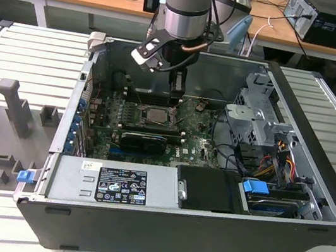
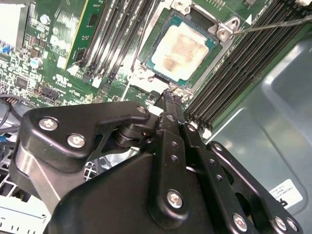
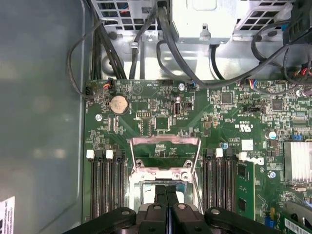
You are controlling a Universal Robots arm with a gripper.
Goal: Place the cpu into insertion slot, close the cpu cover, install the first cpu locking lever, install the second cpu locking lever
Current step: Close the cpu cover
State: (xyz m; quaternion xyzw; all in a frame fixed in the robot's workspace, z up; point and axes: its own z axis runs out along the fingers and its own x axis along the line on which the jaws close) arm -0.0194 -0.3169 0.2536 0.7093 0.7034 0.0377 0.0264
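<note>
End effector state: the end effector (image 3: 166, 192) was seen closed, its two fingers pressed together, with nothing held between them.
Cpu place: the cpu (image 2: 181, 48) was seated flat in the slot (image 3: 139, 192), near the middle of the board (image 3: 146, 97), well in from the walls of the case (image 1: 189, 232).
Cpu facing: its pale, stained face was turned up. Being square, no long axis could be given; its edges were set parallel with the memory slots (image 3: 105, 185) on either side.
Cover state: the cover (image 3: 165, 141) was not yet closed. It was seen swung open from its hinge at one slot edge, the green board showing through its square opening.
Cover axis: its length was run from the hinge away from the slot, toward the board edge where the battery (image 3: 117, 104) was mounted.
Key relation: the fingertips were judged to be poised at the hinge edge of the slot, the cpu lying just to one side of them and the open cover just to the other. Whether anything was touched could not be told.
Lever: a thin wire lever (image 2: 273, 24) was seen running out from one slot corner across the memory slots, judged unlatched.
Progress: the first step was judged done, the closing not.
</note>
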